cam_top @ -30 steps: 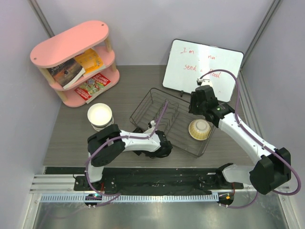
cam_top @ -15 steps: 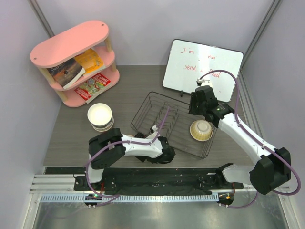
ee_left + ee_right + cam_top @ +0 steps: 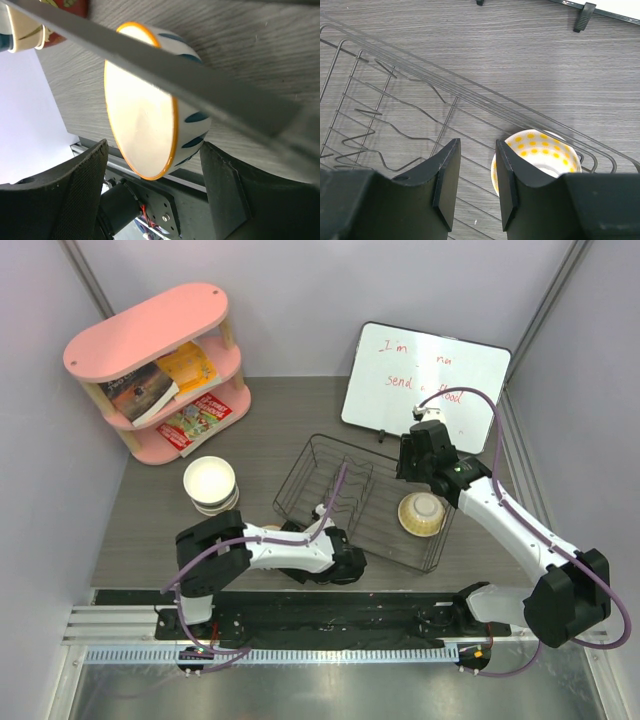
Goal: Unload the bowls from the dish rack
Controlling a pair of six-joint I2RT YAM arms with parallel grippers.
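left pincer (image 3: pixel 150 200) spread w/ blue-banded bowl (image 3: pixel 150 100) btwn fingers; right pincer (image 3: pixel 477 185) nearly closed above yellow-dotted bowl (image 3: pixel 540 150).

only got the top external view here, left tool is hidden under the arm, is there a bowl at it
Observer: Yes. The left wrist view shows a blue-and-white bowl with an orange rim between the left tool's fingers.
Operator: right tool on the yellow one yet
Observer: No. The right wrist view shows the right tool nearly shut with nothing between its fingers, above the yellow dotted bowl.
Operator: that bowl upright
Observer: Upside down, inside the dish rack.
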